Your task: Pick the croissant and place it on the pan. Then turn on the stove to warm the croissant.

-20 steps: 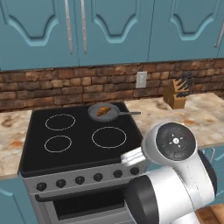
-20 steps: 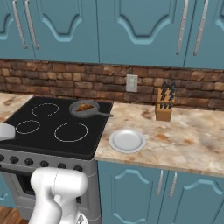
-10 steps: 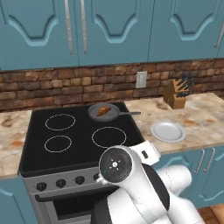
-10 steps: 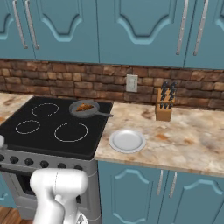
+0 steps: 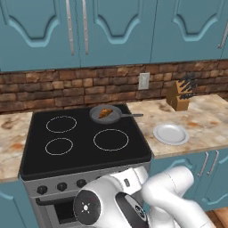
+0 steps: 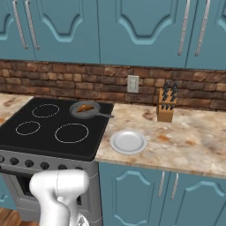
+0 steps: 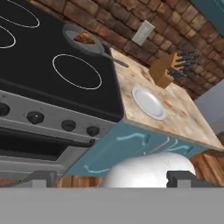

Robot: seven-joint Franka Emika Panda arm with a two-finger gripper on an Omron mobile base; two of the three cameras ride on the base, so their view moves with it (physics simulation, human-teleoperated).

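The stove (image 5: pixel 84 147) is still off, its knobs (image 7: pixel 36 117) low on the near panel. The croissant (image 5: pixel 105 113) already lies in the pan (image 5: pixel 106 114) on the far right burner. My gripper (image 7: pixel 107 178) hangs apart and empty; I risk twisting a neighbouring knob and heating the wrong ring.

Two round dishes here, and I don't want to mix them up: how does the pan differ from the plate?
The pan is dark grey; the plate is white. The pan has a thin straight handle; the plate has none. The pan sits on the stove at a back burner and holds the croissant; the plate lies bare on the counter. Both are round and shallow.
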